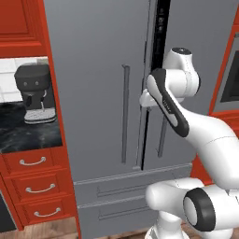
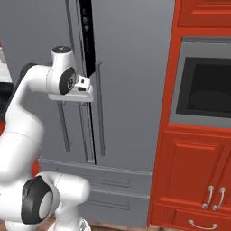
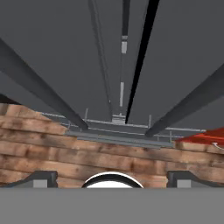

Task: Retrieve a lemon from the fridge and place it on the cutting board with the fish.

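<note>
Claw (image 2: 85, 97) at the fridge (image 1: 102, 70) door seam, spread wide and holding nothing; doors closed, contents hidden.

My base stands on the wooden plank floor (image 3: 109, 153), where the fridge (image 1: 102, 93) also rests; beside it, a coffee machine (image 1: 35, 93) sits on the dark counter (image 1: 23, 135).
</note>
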Tool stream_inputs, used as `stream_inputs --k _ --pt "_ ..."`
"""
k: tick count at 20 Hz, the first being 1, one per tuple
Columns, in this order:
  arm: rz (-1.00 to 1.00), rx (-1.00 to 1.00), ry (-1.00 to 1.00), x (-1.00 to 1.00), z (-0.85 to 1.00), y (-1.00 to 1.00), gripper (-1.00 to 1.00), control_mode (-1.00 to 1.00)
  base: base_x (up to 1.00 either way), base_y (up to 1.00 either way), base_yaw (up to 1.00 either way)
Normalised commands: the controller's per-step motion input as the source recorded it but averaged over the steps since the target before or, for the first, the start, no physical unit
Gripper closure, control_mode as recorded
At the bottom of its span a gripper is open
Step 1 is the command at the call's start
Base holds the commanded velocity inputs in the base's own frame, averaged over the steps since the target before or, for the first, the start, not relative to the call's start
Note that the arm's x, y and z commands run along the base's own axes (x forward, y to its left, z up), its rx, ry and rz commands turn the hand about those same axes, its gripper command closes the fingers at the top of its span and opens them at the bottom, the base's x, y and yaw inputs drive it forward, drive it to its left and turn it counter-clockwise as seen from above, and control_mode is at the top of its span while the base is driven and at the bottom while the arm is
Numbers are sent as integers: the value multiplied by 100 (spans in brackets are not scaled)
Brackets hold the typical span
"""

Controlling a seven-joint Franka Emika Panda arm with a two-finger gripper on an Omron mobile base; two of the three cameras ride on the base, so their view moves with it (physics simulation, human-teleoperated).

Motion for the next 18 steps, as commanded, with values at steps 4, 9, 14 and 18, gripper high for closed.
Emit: stream_inputs --k 4,9,14,18 --pt "0 0 0 0 0 0 -100 100 -73 -1 -1" --pt "0 0 0 0 0 0 -100 100 -31 0 -1" --pt "0 0 0 3 0 0 -100 -100 0 0 0" --pt "0 0 -19 31 -16 -19 -100 -100 0 0 0"
